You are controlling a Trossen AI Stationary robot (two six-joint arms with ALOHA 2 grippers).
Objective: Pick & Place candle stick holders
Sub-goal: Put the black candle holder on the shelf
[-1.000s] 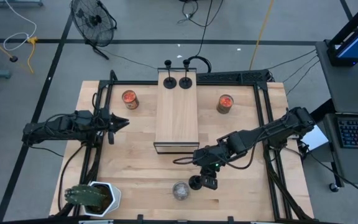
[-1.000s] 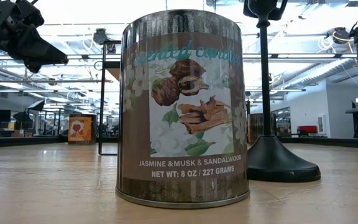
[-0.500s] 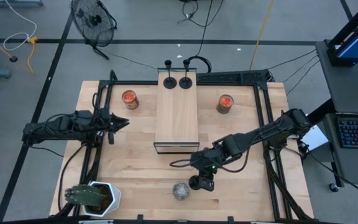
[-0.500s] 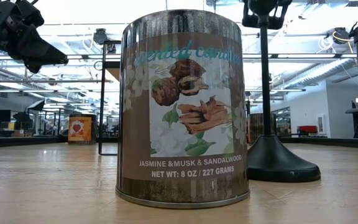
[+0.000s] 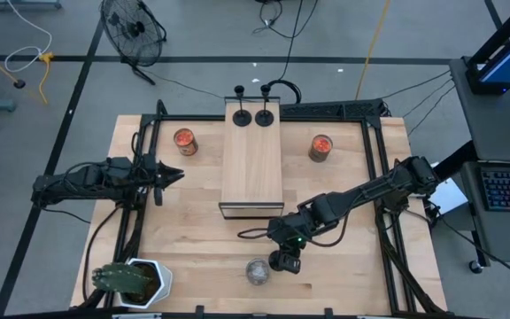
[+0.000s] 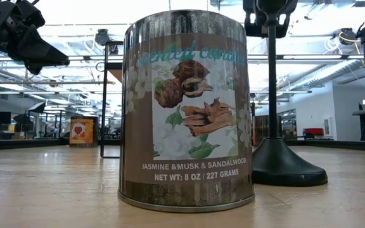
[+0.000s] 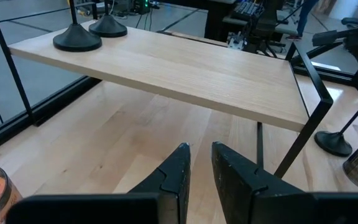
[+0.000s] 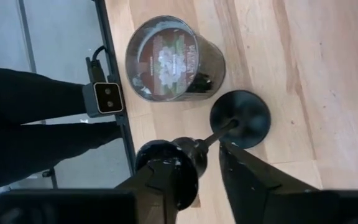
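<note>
The left gripper waits left of the wooden shelf with its jaws a little apart, holding nothing. On the far end of the shelf stand two candle stick holders, side by side. Right of the silver candle tin, just beside it on the counter, stands the third holder, and the right gripper has its jaws around its top cup, though I cannot tell if they already grip it.
</note>
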